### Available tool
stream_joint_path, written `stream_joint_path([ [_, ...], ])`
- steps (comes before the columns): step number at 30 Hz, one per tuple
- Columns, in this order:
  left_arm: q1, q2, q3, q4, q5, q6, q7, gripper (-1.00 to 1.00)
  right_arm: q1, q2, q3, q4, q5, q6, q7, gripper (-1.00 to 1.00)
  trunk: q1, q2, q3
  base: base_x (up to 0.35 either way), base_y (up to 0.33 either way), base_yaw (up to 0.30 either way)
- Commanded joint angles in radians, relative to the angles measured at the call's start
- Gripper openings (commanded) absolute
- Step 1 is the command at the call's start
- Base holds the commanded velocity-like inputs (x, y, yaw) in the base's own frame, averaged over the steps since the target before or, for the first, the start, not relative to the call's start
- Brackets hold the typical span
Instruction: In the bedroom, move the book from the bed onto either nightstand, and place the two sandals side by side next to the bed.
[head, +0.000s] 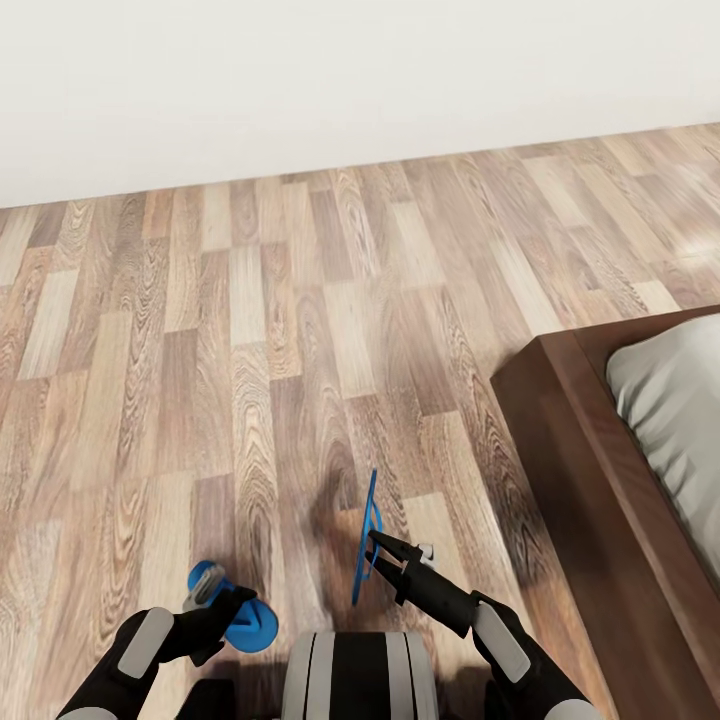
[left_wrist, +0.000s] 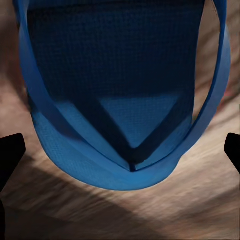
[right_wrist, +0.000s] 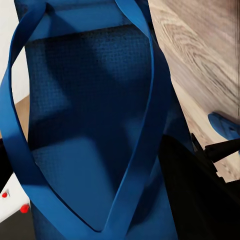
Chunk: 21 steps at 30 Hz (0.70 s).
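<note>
Two bright-blue sandals are held above the wood-plank floor (head: 300, 330). My left gripper (head: 232, 605), low at the left, is shut on one sandal (head: 252, 626), which lies tilted across its fingers; the left wrist view shows that sandal's (left_wrist: 125, 100) toe end and straps close up between the dark fingertips (left_wrist: 10, 155). My right gripper (head: 378, 552) is shut on the other sandal (head: 366, 530), which hangs upright and edge-on; it appears large in the right wrist view (right_wrist: 90, 125). The bed (head: 570, 450) stands at the right. The book and the nightstands are out of view.
The bed's dark brown frame runs along the right, with the pale mattress (head: 670, 400) on it. A white wall (head: 300, 80) closes the far side. Bare floor stretches ahead and to the left. The first sandal (right_wrist: 226, 125) also appears small in the right wrist view.
</note>
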Motion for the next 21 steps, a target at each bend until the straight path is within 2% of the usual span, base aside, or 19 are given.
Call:
stream_joint_path([
  [1,0.0,0.0,0.002,-0.001,0.011,0.005,0.008,1.0,0.0,0.0,0.002,0.0,-0.009,0.008,-0.002,-1.0,0.0,0.0,-0.004,0.0,0.0,0.0],
  [17,0.0,0.0,-0.001,-0.002,0.011,0.005,0.008,1.0,0.0,0.0,0.002,0.0,-0.01,0.008,-0.002,-1.0,0.0,0.0,-0.004,0.0,0.0,0.0],
  [18,0.0,0.0,-0.001,-0.002,0.011,0.005,0.008,-1.0,0.0,0.0,0.002,0.0,-0.009,0.008,-0.002,-1.0,0.0,0.0,-0.004,0.0,0.0,0.0],
  [21,0.0,0.0,-0.001,-0.002,0.01,0.005,0.008,-1.0,0.0,0.0,0.002,0.0,-0.009,0.008,-0.002,-1.0,0.0,0.0,-0.004,0.0,0.0,0.0],
])
